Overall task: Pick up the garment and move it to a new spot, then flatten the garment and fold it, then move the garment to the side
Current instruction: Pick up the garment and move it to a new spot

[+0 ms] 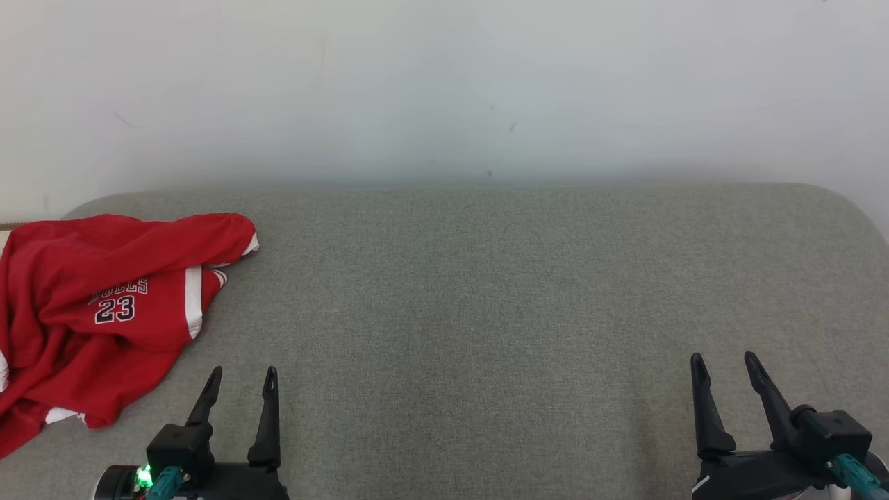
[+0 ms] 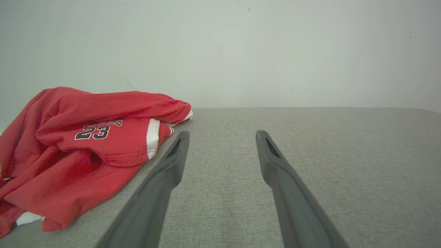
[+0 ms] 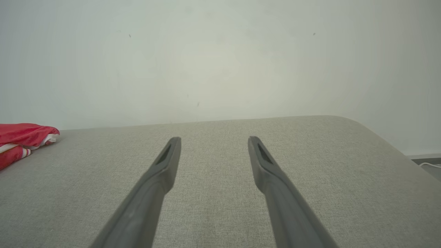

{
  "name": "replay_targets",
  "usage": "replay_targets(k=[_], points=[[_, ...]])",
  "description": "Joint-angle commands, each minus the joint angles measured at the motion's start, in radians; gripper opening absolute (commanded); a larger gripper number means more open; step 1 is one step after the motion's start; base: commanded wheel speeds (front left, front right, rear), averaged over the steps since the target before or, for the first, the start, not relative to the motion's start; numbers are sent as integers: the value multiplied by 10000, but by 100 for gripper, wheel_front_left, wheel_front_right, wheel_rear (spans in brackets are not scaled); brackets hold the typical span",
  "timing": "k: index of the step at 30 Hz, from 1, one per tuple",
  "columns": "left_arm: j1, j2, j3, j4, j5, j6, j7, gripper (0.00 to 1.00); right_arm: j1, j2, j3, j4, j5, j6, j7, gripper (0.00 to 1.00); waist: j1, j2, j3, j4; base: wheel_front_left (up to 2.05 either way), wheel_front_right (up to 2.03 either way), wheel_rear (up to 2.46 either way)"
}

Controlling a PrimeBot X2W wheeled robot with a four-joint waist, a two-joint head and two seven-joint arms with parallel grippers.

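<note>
The garment (image 1: 104,312) is a red jersey with white trim and the number 23, lying crumpled at the far left of the grey padded surface (image 1: 486,312). My left gripper (image 1: 243,378) stands open near the front edge, just right of the garment's lower hem and apart from it. In the left wrist view the garment (image 2: 82,148) lies left of the spread fingers (image 2: 172,162). My right gripper (image 1: 726,364) is open at the lower right, far from the cloth. The right wrist view shows a corner of the garment (image 3: 20,141) at its left edge and the open gripper (image 3: 213,143).
A pale wall (image 1: 444,90) rises right behind the padded surface. The surface rounds off at its far right corner (image 3: 372,137), where floor and a white cable (image 3: 429,164) show beyond.
</note>
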Motion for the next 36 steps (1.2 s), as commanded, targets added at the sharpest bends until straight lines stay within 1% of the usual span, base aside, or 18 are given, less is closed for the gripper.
replay_targets(k=[1, 13, 22, 36], points=[[-178, 22, 17, 70, 101, 19, -6, 100, 62, 7, 48, -45, -192, 4, 13, 100, 0, 0, -9, 5, 0, 0, 0], [-398, 111, -73, 325, 661, 97, 22, 100, 68, 76, 131, -132, -812, 4, -56, 100, 0, 0, -64, -7, 0, 0, 0], [-381, 113, -102, 365, 403, 51, 117, 100, 142, 144, 34, -72, -377, 4, 106, 100, 0, 0, -60, -50, 0, 0, 0], [-423, 154, -209, 430, 253, 85, 136, 100, 197, 125, 37, -23, -226, 4, 114, 100, 0, 0, -95, 43, 0, 0, 0]])
